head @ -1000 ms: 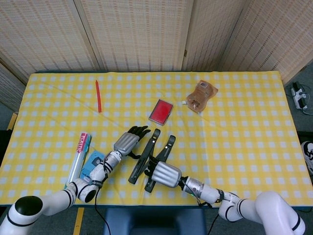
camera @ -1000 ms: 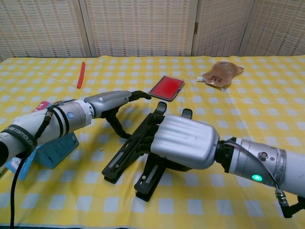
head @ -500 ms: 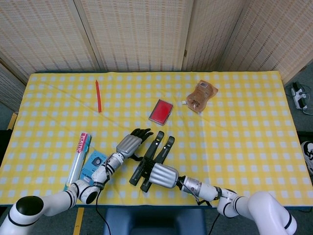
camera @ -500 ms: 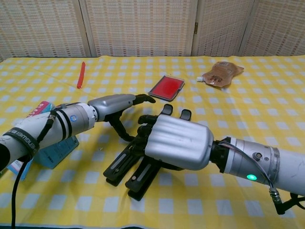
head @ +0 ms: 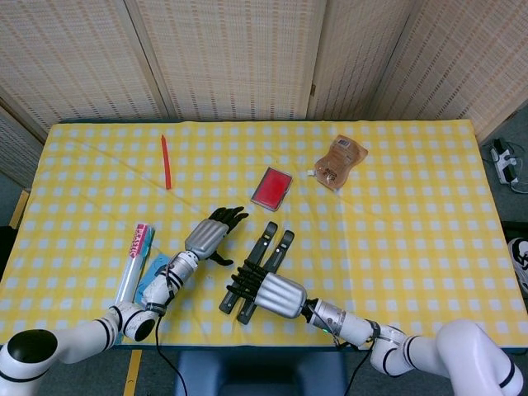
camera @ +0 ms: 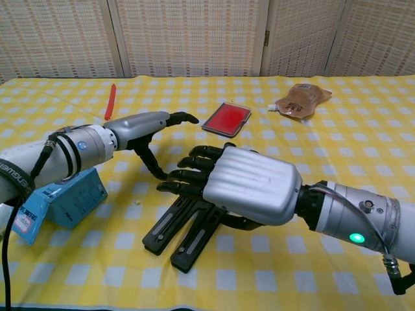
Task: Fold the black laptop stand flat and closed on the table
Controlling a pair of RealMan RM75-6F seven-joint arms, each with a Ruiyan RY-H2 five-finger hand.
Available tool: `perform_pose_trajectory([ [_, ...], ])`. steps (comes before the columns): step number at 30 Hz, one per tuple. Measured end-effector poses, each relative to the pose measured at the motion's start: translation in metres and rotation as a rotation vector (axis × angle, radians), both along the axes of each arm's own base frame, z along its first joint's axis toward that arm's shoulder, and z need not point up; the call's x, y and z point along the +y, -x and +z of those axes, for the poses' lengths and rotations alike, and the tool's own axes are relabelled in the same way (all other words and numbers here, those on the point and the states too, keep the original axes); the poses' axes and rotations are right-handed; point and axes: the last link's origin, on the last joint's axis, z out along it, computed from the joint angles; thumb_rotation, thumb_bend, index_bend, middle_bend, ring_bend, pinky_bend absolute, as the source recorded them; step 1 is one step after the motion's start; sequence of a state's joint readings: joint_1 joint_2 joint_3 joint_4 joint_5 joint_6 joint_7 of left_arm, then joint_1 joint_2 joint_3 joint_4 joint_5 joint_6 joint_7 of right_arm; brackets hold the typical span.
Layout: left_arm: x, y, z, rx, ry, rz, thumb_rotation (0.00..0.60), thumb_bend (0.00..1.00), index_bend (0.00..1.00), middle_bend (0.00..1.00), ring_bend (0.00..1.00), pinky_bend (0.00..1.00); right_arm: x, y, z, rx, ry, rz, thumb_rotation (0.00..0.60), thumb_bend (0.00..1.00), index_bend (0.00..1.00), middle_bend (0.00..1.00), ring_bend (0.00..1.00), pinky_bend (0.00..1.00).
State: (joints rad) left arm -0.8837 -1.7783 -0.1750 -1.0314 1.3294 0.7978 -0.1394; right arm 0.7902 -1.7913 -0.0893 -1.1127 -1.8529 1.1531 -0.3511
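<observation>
The black laptop stand (head: 266, 246) (camera: 176, 232) lies flat near the table's front edge, its two bars almost parallel and close together. My right hand (head: 275, 294) (camera: 245, 184) is over the stand's near part, its dark fingers (camera: 188, 173) stretched out and spread above the bars, gripping nothing. Whether the palm touches the stand is hidden. To the left of the stand, my left hand (head: 206, 236) (camera: 133, 131) is clear of it, fingers apart and pointing toward the table's middle, with nothing in it.
A red flat case (head: 271, 187) (camera: 226, 120) lies just beyond the stand. A brown pouch (head: 339, 161) (camera: 302, 99) is at the back right, a red pen (head: 166, 161) (camera: 110, 102) at the back left. A blue box (camera: 65, 197) and a tube (head: 134, 260) sit by my left forearm.
The stand's two bars have come closer together. My left hand has barely moved. My right hand's fingers have straightened over it.
</observation>
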Motion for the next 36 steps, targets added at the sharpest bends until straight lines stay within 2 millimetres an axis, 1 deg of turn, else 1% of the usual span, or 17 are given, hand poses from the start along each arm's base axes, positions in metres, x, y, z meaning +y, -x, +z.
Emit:
perform_pose_trajectory([
  [2, 0.003, 0.003, 0.011, -0.01, -0.022, 0.01, 0.6, 0.09, 0.0, 0.01, 0.0, 0.0, -0.001, -0.005, 0.006, -0.005, -0.024, -0.044, 0.6, 0.39, 0.0, 0.12, 0.09, 0.12],
  [5, 0.006, 0.007, 0.027, -0.023, -0.045, 0.018, 0.6, 0.09, 0.0, 0.01, 0.0, 0.0, -0.005, -0.011, 0.014, 0.028, -0.072, -0.114, 0.6, 0.39, 0.0, 0.09, 0.06, 0.11],
  [9, 0.007, 0.011, 0.045, -0.035, -0.069, 0.024, 0.6, 0.09, 0.0, 0.01, 0.0, 0.0, -0.012, -0.016, 0.017, 0.127, -0.14, -0.207, 0.6, 0.39, 0.0, 0.04, 0.02, 0.07],
  [13, 0.007, 0.015, 0.059, -0.042, -0.089, 0.033, 0.6, 0.09, 0.0, 0.01, 0.0, 0.0, -0.024, -0.022, 0.019, 0.215, -0.182, -0.286, 0.6, 0.39, 0.0, 0.03, 0.02, 0.06],
  [17, 0.008, 0.019, 0.066, -0.047, -0.1, 0.046, 0.6, 0.09, 0.0, 0.01, 0.0, 0.0, -0.034, -0.032, 0.019, 0.267, -0.183, -0.308, 0.6, 0.39, 0.0, 0.02, 0.02, 0.06],
  [22, 0.008, 0.024, 0.072, -0.052, -0.109, 0.06, 0.6, 0.09, 0.0, 0.01, 0.0, 0.0, -0.041, -0.041, 0.013, 0.314, -0.177, -0.31, 0.6, 0.39, 0.0, 0.04, 0.02, 0.06],
  [30, 0.008, 0.032, 0.076, -0.055, -0.113, 0.079, 0.6, 0.09, 0.0, 0.01, 0.0, 0.0, -0.044, -0.042, 0.006, 0.369, -0.173, -0.327, 0.6, 0.39, 0.0, 0.04, 0.02, 0.06],
  [33, 0.008, 0.034, 0.077, -0.059, -0.114, 0.084, 0.6, 0.09, 0.0, 0.01, 0.0, 0.0, -0.044, -0.042, 0.003, 0.381, -0.165, -0.328, 0.6, 0.39, 0.0, 0.07, 0.02, 0.06],
  [36, 0.008, 0.036, 0.078, -0.059, -0.117, 0.086, 0.6, 0.09, 0.0, 0.01, 0.0, 0.0, -0.045, -0.044, -0.001, 0.382, -0.149, -0.319, 0.6, 0.39, 0.0, 0.13, 0.04, 0.06],
])
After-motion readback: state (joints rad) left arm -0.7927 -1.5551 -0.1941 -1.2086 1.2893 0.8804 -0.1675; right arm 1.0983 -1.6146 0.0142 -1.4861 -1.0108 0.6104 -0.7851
